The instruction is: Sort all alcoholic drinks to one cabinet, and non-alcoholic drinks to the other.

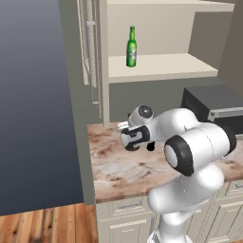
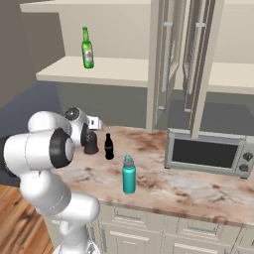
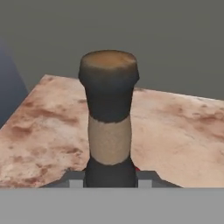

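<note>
Gripper (image 3: 109, 177) clamps the squat bottle's (image 3: 109, 109) neck near the counter's (image 2: 198, 186) back left corner; beer bottle (image 2: 87, 48) is already shelved, cola (image 2: 108, 147) and teal bottle (image 2: 129, 174) left standing mid-counter.

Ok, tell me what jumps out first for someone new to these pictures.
The hand view shows the squat black bottle up close, its neck clamped between the fingers at the counter's left end. Behind it, a green beer bottle stands alone on the open cabinet shelf. On the marble counter, a teal bottle and a small cola bottle wait.
</note>
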{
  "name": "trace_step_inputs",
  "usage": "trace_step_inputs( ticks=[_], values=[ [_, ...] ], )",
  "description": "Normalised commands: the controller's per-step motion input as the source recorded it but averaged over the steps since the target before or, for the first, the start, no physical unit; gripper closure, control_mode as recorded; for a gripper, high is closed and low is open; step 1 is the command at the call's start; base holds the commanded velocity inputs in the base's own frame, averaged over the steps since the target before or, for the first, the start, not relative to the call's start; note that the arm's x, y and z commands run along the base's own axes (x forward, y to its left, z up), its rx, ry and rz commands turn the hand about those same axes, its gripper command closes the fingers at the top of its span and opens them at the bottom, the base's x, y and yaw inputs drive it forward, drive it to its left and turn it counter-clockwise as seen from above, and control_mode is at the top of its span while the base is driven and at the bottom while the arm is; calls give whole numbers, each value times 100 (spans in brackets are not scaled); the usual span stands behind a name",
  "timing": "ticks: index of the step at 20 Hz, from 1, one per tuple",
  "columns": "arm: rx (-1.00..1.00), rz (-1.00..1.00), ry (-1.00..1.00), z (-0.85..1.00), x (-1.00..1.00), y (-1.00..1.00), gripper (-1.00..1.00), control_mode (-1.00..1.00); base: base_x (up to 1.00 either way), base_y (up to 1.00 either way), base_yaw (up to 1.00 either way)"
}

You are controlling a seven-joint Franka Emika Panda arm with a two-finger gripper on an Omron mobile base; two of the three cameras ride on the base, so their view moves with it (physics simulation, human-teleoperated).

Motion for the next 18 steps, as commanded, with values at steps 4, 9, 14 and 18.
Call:
trace_step_inputs(
  ticks=[4,9,14,18],
  values=[
    [-9,0,-3,100,-63,13,100,-100,0,0,0],
    [-8,0,-4,100,-47,5,100,-100,0,0,0],
    [-2,0,0,100,-36,0,100,-100,0,0,0],
    [0,0,0,100,-29,-1,100,-100,0,0,0]
  ],
)
